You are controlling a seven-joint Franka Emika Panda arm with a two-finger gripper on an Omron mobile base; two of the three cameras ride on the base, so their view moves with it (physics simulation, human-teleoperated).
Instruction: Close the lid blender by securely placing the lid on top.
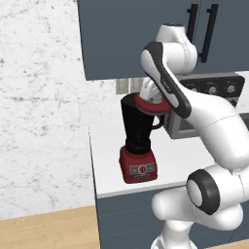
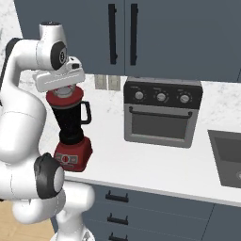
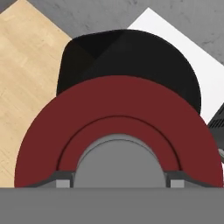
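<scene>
Red lid (image 3: pixel 118 131), gripped by the tool (image 2: pixel 63 92), is held just above the blender (image 2: pixel 70 127); seating appears unfinished.

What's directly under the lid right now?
The lid, held by the gripper, sits over the top of the blender jar. In the hand view the jar's black rim shows beyond the lid. Whether the lid touches the rim is covered, as is the jar's inside.
</scene>
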